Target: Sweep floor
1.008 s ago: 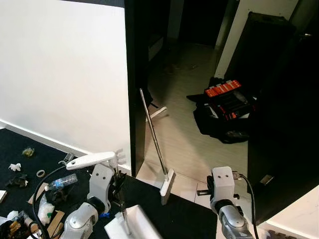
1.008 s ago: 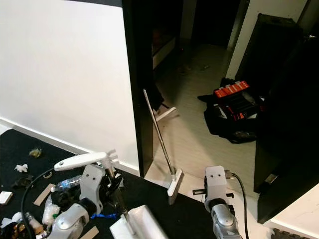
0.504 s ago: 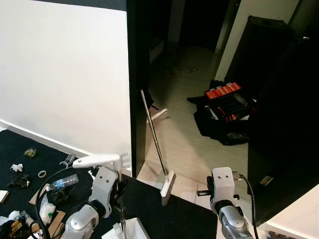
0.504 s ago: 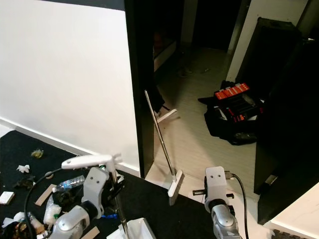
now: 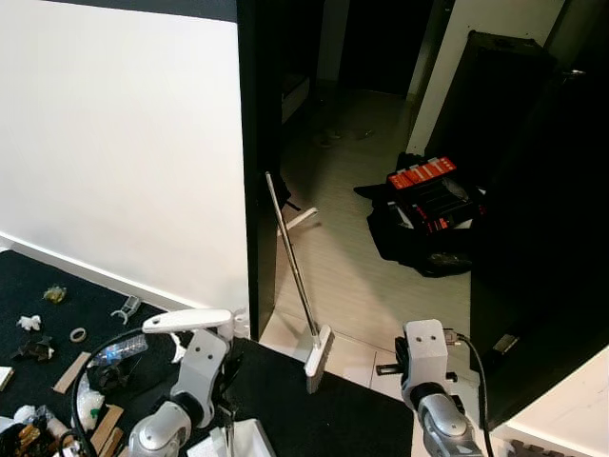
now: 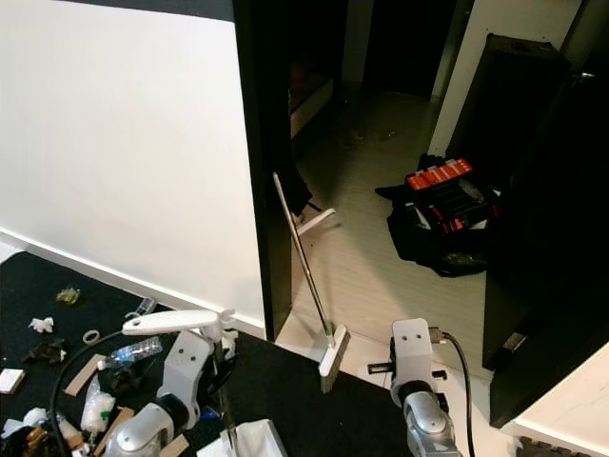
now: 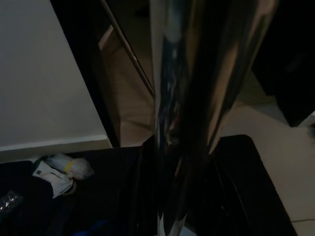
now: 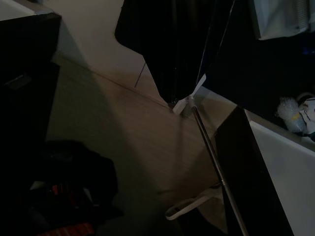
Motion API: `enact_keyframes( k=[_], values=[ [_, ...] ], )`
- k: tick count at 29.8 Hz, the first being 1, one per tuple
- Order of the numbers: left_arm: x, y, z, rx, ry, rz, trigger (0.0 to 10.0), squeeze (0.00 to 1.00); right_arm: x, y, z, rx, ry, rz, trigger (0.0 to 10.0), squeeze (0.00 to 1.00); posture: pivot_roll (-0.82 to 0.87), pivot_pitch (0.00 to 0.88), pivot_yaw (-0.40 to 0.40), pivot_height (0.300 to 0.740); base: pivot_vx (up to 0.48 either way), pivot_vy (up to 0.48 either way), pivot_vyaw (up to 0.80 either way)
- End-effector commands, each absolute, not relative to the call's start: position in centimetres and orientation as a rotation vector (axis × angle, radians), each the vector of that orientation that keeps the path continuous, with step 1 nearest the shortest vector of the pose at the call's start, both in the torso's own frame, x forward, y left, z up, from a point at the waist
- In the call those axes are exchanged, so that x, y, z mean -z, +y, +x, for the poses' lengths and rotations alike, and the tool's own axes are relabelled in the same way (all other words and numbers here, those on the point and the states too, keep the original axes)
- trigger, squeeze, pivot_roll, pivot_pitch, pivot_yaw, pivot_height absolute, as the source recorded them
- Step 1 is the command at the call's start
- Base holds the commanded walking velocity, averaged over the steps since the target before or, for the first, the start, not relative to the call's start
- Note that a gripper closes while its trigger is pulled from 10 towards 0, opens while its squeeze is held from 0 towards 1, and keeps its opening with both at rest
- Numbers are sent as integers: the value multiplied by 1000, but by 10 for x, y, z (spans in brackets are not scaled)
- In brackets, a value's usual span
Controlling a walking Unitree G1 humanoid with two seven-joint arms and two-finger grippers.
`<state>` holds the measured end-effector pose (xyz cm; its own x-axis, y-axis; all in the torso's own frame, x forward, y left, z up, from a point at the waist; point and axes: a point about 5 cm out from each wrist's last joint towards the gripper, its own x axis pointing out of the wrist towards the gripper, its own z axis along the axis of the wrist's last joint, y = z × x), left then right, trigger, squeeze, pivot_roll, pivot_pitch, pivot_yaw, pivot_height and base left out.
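A white wall (image 5: 114, 143) and black door frame (image 5: 255, 171) edge pale open floor (image 5: 352, 257) where the silver-handled broom (image 5: 293, 257) leans, ahead of my left gripper (image 7: 167, 206), grip unclear, at a metal pole (image 7: 197, 98).

Both arms are silver-grey metal with rounded joints. The left arm (image 5: 195, 367) carries a flat white bar on top, with a black cable (image 5: 90, 357) looping beside it. The right arm (image 5: 428, 367) ends in a boxy white block with two small dark screws and a black cable (image 5: 479, 367).
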<state>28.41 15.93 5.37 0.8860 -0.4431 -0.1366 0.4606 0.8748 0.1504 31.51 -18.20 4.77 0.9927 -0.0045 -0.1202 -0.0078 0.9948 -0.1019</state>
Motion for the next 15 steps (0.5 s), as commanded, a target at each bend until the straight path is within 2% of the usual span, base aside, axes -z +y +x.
enact_keyframes(
  k=[1, 15],
  values=[
    [-55, 156, 285, 476, 70, 199, 10000, 0, -40, -187, 309, 17, 142, -93, 10000, 0, -47, 154, -34, 740, 0, 0, 0],
    [-60, 159, 292, 445, 40, 223, 10000, 0, -40, -187, 308, 20, 142, -92, 10000, 0, -48, 157, -34, 740, 0, 0, 0]
  ],
)
